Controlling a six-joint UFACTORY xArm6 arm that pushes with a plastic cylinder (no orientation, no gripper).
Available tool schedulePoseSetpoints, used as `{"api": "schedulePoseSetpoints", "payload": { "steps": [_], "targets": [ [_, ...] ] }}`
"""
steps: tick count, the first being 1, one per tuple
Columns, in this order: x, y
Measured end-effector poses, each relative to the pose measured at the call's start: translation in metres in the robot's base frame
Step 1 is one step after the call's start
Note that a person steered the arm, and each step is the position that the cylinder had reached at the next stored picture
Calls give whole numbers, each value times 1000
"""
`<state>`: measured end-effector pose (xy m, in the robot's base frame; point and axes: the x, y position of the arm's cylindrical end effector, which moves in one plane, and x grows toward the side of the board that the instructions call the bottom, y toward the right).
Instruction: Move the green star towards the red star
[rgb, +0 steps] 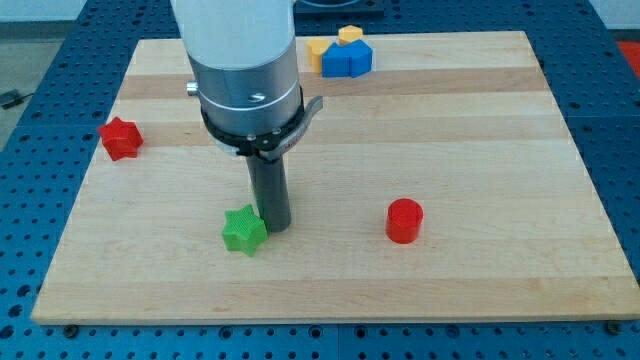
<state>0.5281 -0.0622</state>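
Note:
The green star (244, 230) lies on the wooden board (480, 140), left of the middle and near the view's bottom. My tip (277, 227) stands right against the star's right side. The red star (121, 138) sits at the board's left edge, up and to the left of the green star, well apart from it. The rod and the arm's body rise above the tip and hide the board behind them.
A red cylinder (404, 220) stands to the right of my tip. At the view's top are blue blocks (347, 60) with a yellow block (319, 50) to their left and another yellow block (349, 35) behind them.

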Motion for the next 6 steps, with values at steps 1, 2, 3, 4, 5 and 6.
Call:
{"api": "schedulePoseSetpoints", "payload": {
  "steps": [1, 2, 3, 4, 5, 6],
  "targets": [
    [28, -1],
    [28, -22],
    [31, -46],
    [32, -68],
    [19, -80],
    [9, -114]
  ]
}}
